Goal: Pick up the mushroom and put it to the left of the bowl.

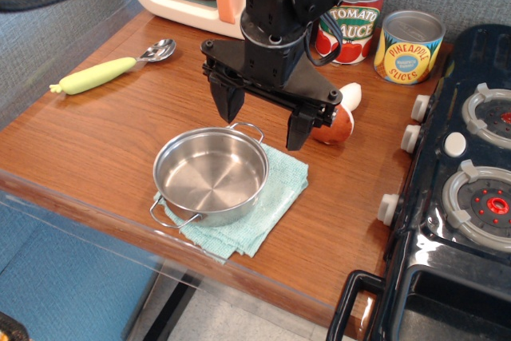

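Nearest to the camera, the wooden table (96, 157) ends at its front edge, and on it lies a folded pale green cloth (267, 209). The bowl (211, 175) sits on that cloth, a shallow shiny steel pot with one loop handle at its near left and another at its far right; nothing lies inside it.

Just above the bowl's far rim hangs my gripper (265, 116). My two dark fingers point down and stand wide apart, one by the bowl's far right edge and the other just past its right handle. I hold nothing between them.

Just behind and to the right of my right finger lies the mushroom (339, 117), tipped on its side on the table, its reddish-brown cap toward me and its white stem pointing away. It is to the right of the bowl, near it but not touching; my finger partly covers the cap.

To the right stands a dark toy stove (463, 197) with white knobs. Farther back on the left rests a spoon (112, 69) with a yellow-green handle. At the back stand a tomato sauce can (355, 25) and a pineapple slices can (409, 47), side by side.
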`<state>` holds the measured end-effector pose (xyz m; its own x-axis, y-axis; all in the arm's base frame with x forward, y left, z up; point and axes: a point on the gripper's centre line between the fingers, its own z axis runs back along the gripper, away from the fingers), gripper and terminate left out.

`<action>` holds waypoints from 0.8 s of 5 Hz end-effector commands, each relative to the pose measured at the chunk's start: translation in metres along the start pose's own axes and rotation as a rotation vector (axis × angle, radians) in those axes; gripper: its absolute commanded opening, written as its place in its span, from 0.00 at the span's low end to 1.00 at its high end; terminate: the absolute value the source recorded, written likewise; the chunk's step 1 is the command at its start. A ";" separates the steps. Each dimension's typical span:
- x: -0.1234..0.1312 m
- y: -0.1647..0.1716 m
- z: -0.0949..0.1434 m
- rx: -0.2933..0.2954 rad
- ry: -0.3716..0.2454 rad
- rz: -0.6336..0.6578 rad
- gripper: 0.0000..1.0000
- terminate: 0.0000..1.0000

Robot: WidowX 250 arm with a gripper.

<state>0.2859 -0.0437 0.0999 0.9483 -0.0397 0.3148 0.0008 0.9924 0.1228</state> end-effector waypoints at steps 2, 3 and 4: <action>0.024 -0.020 -0.015 -0.048 0.018 -0.011 1.00 0.00; 0.056 -0.039 -0.030 -0.070 0.025 -0.004 1.00 0.00; 0.088 -0.049 -0.045 -0.068 0.030 0.020 1.00 0.00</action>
<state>0.3789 -0.0872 0.0582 0.9733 -0.0171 0.2289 0.0007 0.9975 0.0713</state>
